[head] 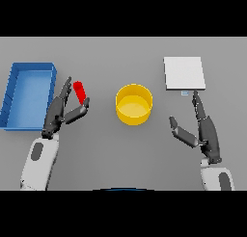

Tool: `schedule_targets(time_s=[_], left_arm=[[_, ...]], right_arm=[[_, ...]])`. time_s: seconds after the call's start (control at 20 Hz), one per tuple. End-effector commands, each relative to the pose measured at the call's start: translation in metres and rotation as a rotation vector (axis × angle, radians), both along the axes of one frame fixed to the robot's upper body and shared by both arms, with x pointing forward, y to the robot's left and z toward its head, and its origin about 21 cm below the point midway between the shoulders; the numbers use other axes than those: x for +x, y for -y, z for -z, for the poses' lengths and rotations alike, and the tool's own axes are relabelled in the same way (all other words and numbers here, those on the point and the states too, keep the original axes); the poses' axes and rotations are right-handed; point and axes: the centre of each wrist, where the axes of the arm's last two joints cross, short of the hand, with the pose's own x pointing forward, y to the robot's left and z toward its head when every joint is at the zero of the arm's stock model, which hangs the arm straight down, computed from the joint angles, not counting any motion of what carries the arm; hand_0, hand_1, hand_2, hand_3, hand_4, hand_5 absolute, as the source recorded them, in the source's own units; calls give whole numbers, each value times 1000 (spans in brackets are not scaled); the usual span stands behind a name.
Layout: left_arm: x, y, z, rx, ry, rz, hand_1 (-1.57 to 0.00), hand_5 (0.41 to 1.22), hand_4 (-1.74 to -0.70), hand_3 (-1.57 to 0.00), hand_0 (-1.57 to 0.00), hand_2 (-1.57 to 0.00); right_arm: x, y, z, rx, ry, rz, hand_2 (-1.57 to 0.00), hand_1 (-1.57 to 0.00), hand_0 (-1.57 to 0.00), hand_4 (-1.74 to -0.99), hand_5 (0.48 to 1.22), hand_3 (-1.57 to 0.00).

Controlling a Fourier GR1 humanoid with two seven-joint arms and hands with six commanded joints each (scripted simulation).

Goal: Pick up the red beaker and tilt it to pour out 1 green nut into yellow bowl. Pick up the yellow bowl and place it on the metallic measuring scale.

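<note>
**Inspector:** Surface first. A plain grey table fills the head view. What stands on it?

**Assistant:** A blue tray at the far left, open-topped, nothing visible inside. A yellow bowl near the centre, upright; I can make out no nut in it. A flat pale square, the metallic measuring scale, at the upper right, with a small light tab on its near edge.

**Inspector:** The red beaker?

**Assistant:** The red beaker sits between the tray and the bowl, well apart from the bowl. It appears small and leaning; whether it rests on the table or is lifted cannot be told.

**Inspector:** Left hand condition.

**Assistant:** The left hand is right at the beaker, fingers extended along its left side and thumb reaching up under its lower end. The fingers are straight, not curled round it. Contact appears likely at the thumb, but a firm hold is not shown.

**Inspector:** Right hand.

**Assistant:** The right hand is just below the scale, fingers straight and pointing toward the tab, thumb spread to the left, holding nothing.
</note>
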Motion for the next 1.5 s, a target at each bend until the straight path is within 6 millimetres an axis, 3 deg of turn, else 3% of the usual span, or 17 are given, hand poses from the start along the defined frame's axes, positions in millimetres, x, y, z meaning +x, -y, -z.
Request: schedule_targets(time_s=[0.0,0.55,0.85,0.9,1.0,1.1,1.2,1.25,1.45], left_arm=[[5,1,0,-2,0,5,1,680,-1276,1,1,1],[40,12,1,17,-27,15,1,683,-1289,1,1,1],[49,17,6,-43,-8,25,1,704,-1348,1,1,0],[52,19,5,-65,1,12,-26,724,-1378,-31,1,-67],[55,25,5,-95,-8,-8,-328,783,-1449,-292,-285,-364],[57,28,7,-77,-20,-33,-699,941,-1500,-724,-662,-733],[59,27,7,-48,-12,-17,-1013,1042,-1575,-926,-989,-1034],[59,31,8,-43,-1,2,-1125,1078,-1603,-974,-1106,-1142],[56,37,9,-24,5,15,-1388,1162,-1505,-1326,-1380,-1395]], right_arm=[[-1,-4,-1,5,1,-5,1,1,1,-1267,635,1],[-5,-3,0,15,-9,5,1,1,1,-1265,638,1],[-6,-5,-2,7,-12,8,1,1,1,-1261,641,1],[-5,-3,-2,8,-6,13,1,1,1,-1259,642,1],[-5,0,-4,7,-3,14,1,1,1,-1258,644,1],[-5,-3,-1,0,-13,15,1,1,1,-1255,644,1],[-6,-1,-3,9,-6,15,1,1,1,-1254,645,1],[-7,-4,-4,10,-8,13,1,1,1,-1252,644,1],[-8,-3,-1,10,-11,21,1,1,1,-1257,645,1]])
